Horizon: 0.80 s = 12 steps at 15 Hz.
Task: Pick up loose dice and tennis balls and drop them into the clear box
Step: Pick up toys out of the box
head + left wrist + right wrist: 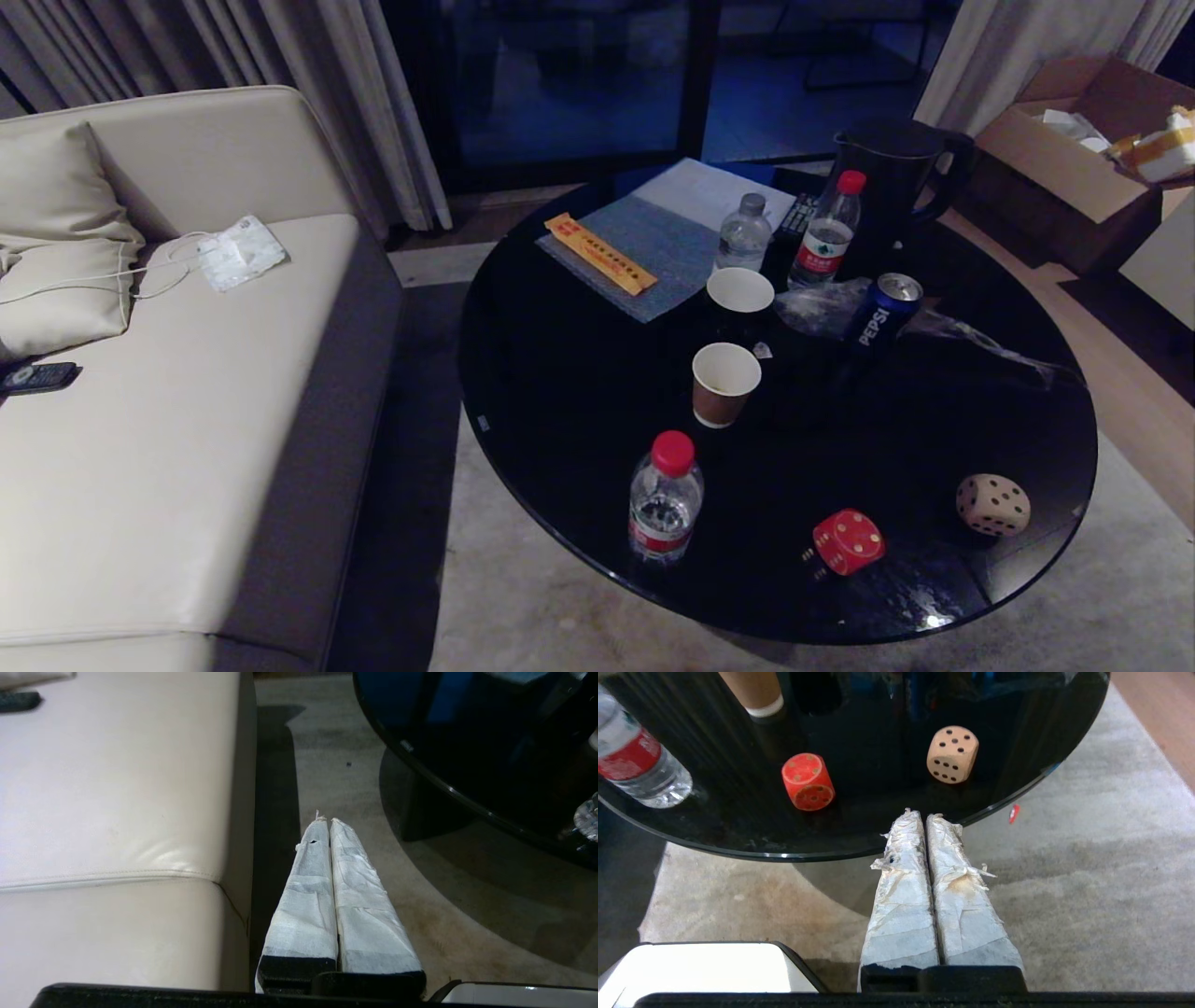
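Both pairs of jaws are sitting pressed together, holding nothing. Going left to right: the left gripper (328, 820) is hanging over the strip of carpet (355, 812) between the sofa (117, 788) and the round black table (467, 798), touching neither edge. The right gripper (924, 814) is hovering just beside the table's near rim, over the carpet, with bare rug lying open on its far right side.

On the table (579, 411), two dice are resting near the near-right edge: the red die (848, 541) is sitting a little in from the rim, and the beige die (992, 505) is lying closer to the rim, well apart from the red one. Dark tabletop is staying open between them.

Further in, three water bottles are standing, one (665, 497) near the front left, beside the red die's side. Two paper cups (724, 383) are standing mid-table, with one blue can (883, 311) and one black kettle (896, 177) behind.

A brown cardboard box (1074, 159) is sitting on the floor at far right. No tennis ball or clear box is showing in these views.
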Motion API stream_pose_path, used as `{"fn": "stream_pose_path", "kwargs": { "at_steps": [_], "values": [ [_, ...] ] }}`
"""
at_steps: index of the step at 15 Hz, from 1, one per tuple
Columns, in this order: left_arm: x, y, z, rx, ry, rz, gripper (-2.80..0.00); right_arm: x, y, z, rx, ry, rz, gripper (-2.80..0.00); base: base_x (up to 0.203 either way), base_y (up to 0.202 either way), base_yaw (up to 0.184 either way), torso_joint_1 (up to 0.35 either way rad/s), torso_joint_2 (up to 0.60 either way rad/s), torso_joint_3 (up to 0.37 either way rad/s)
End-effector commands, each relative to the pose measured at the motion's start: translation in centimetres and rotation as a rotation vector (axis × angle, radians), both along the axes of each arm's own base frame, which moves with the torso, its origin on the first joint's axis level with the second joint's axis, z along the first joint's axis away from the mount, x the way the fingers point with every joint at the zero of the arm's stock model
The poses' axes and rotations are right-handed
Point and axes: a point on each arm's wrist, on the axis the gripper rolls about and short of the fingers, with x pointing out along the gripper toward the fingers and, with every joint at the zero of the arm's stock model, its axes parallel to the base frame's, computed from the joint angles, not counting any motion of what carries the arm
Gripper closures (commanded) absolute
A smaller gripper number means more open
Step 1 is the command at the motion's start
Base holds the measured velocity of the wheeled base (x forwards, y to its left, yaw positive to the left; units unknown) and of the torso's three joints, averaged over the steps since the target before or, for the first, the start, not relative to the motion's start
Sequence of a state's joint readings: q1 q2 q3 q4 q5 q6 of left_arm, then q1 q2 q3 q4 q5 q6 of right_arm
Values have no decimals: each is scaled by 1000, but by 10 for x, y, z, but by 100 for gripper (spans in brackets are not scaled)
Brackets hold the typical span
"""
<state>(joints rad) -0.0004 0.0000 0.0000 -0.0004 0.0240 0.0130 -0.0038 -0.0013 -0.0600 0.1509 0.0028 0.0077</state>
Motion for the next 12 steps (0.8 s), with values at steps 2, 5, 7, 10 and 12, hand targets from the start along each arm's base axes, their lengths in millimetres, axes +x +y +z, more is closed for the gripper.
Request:
{"fn": "stream_pose_path", "kwargs": {
  "at_steps": [2, 5, 7, 10, 12],
  "values": [
    [0, 0, 0, -13, 0, 12, 0, 0, 0, 0, 0, 2, 0, 0, 0, 0, 0, 2, 2, -87],
    [0, 0, 0, -17, 0, 12, 0, 0, 0, 0, 0, 2, 1, 0, 0, 0, 0, 1, 0, -13],
    [0, 0, 0, -12, 0, 7, 0, 0, 0, 0, 0, 2, 0, 0, 0, 0, 0, 0, 0, 0],
    [0, 0, 0, 23, -2, -16, 0, 0, 0, 0, 0, 2, 1, 0, 0, 0, 0, 0, 0, 0],
    [0, 0, 0, -5, 0, 2, 0, 0, 0, 0, 0, 2, 0, 0, 0, 0, 0, 0, 0, 0]
  ]
}}
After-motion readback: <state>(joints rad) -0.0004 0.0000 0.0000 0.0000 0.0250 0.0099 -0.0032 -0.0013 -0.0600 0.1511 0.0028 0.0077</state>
